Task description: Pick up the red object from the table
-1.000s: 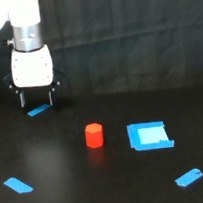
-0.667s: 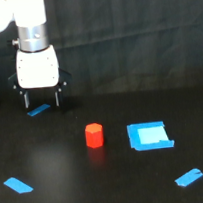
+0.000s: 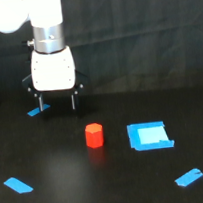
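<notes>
1. The red object (image 3: pixel 93 135), a small six-sided block, stands upright on the table (image 3: pixel 68 193), out in the open near the middle, touching nothing; nothing crowds it, so a grasp from straight above looks workable.
2. The gripper (image 3: pixel 56 102) hangs above the table, behind the block and toward the exterior view's left of it, well apart from it. Its two dark fingers (image 3: pixel 73 99) point straight down and stand wide apart with nothing between them (a gap that looks ample for so narrow a block).
3. That downward pose suits a top-down pick: I judge the arm is in its approach, needing to line up over the block before lowering.
4. A blue square patch (image 3: pixel 149 135) lies flat just beside the block on the exterior view's right; it is not the target.
5. Blue tape strips lie scattered: one (image 3: pixel 38 110) under the gripper, one (image 3: pixel 18 185) at the near left, one (image 3: pixel 189 177) at the near right. Being flat, they should not obstruct the fingers.
</notes>
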Controlling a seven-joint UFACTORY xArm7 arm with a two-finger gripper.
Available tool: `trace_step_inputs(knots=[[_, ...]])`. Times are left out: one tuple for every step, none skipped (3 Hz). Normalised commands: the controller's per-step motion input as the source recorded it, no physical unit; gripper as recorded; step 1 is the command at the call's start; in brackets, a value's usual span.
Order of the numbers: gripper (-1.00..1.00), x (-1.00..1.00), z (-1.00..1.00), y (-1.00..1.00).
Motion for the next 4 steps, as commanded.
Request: trace_step_inputs(knots=[[1.0,0.84,-0.28,-0.4],[1.0,0.85,-0.13,-0.5],[1.0,0.57,-0.16,-0.54],[0.94,0.46,0.0,-0.64]])
